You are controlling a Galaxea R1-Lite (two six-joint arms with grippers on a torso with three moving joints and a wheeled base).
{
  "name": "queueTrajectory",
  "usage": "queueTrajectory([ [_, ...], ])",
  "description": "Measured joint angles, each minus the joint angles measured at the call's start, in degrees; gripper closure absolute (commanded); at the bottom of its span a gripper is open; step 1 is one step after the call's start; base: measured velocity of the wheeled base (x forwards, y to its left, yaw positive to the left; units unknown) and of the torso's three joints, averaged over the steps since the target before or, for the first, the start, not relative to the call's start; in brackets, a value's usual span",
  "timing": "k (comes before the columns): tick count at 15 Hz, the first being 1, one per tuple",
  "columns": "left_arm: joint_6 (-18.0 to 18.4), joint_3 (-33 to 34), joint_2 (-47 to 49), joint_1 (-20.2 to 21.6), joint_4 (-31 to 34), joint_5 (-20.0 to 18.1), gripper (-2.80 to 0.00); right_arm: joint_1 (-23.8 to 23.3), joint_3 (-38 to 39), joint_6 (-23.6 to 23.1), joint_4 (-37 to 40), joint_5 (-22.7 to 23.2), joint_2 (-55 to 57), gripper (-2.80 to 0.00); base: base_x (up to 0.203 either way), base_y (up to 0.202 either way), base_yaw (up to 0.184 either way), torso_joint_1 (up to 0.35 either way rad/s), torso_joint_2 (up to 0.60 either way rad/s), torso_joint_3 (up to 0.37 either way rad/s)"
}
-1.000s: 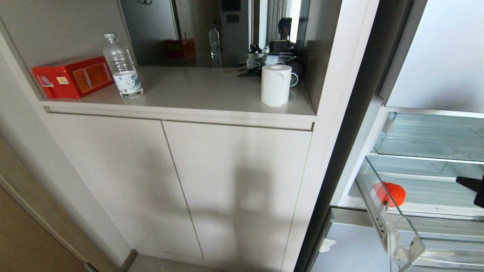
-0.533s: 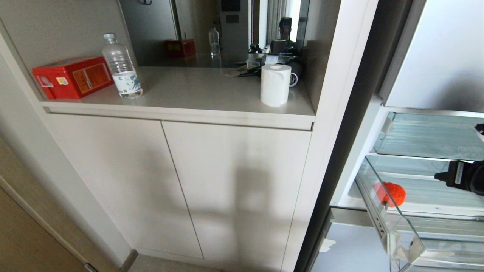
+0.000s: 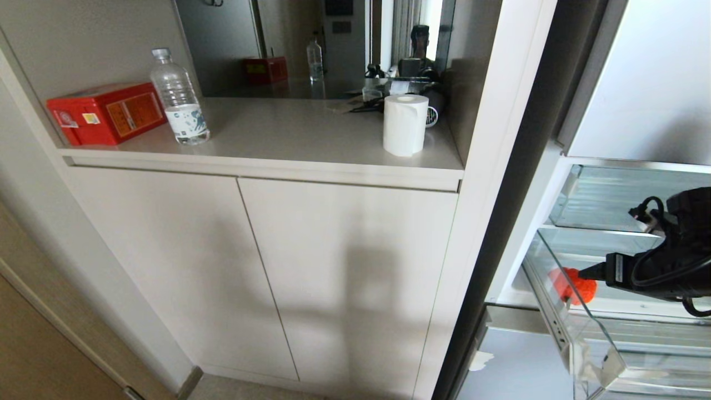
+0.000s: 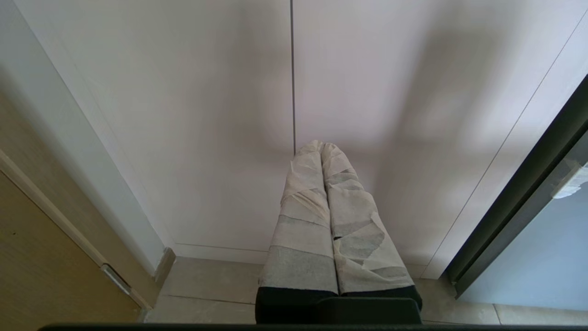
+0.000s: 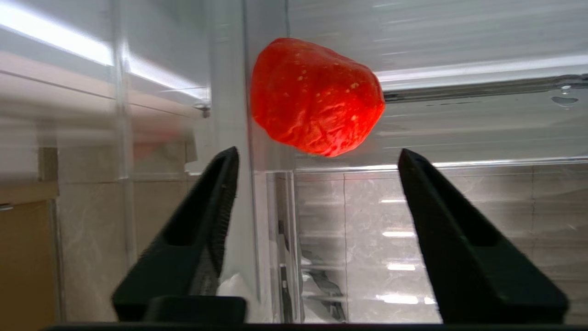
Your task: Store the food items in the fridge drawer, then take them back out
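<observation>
One food item, a wrinkled orange-red fruit (image 3: 572, 286), lies inside the pulled-out clear fridge drawer (image 3: 561, 333), close to its left side wall. My right gripper (image 3: 589, 272) reaches in from the right, just beside the fruit. In the right wrist view the right gripper (image 5: 318, 151) is open, and the fruit (image 5: 317, 96) sits just beyond the fingertips, untouched. The drawer's clear wall (image 5: 257, 207) runs next to one finger. My left gripper (image 4: 320, 146), wrapped in white tape, is shut on nothing and hangs low before the cabinet doors.
A shallower clear bin (image 3: 627, 200) sits above the drawer. On the counter (image 3: 300, 133) to the left stand a red box (image 3: 105, 114), a water bottle (image 3: 180, 100) and a paper roll (image 3: 404, 125). Cabinet doors (image 3: 266, 266) close off the space below.
My right arm has come further into the head view from the right edge, moving left over the drawer toward the fruit. The fruit has not moved.
</observation>
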State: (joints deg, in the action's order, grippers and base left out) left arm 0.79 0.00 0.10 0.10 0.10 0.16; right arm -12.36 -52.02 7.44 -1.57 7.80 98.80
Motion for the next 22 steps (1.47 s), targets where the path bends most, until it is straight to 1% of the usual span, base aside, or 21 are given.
queueTrajectory([
  [4, -0.01, 0.0, 0.0, -0.02, -0.01, 0.0, 0.0, 1.39, -1.03, 0.5, -0.05, 0.1, 3.15, -2.8, 0.0, 0.0, 0.0, 0.0, 0.0, 0.0],
  [9, -0.02, 0.0, 0.0, -0.02, 0.0, -0.02, 0.0, 1.53, -2.81, 0.9, -0.21, 0.23, 6.3, -2.8, 0.0, 0.0, 0.0, 0.0, 0.0, 0.0],
  [12, -0.02, 0.0, 0.0, 0.0, 0.0, 0.0, 0.0, 1.47, -4.3, 1.97, -0.29, 0.43, 7.99, -2.8, 0.0, 0.0, 0.0, 0.0, 0.0, 0.0],
  [16, -0.01, 0.0, 0.0, 0.0, -0.01, -0.01, 0.0, 1.53, -6.23, 2.16, -0.21, 0.6, 10.62, -2.8, 0.0, 0.0, 0.0, 0.0, 0.0, 0.0],
  [22, 0.0, 0.0, 0.0, -0.02, 0.0, 0.0, 0.0, 1.47, -7.09, 2.17, -0.91, 0.71, 13.23, -2.8, 0.0, 0.0, 0.0, 0.0, 0.0, 0.0],
])
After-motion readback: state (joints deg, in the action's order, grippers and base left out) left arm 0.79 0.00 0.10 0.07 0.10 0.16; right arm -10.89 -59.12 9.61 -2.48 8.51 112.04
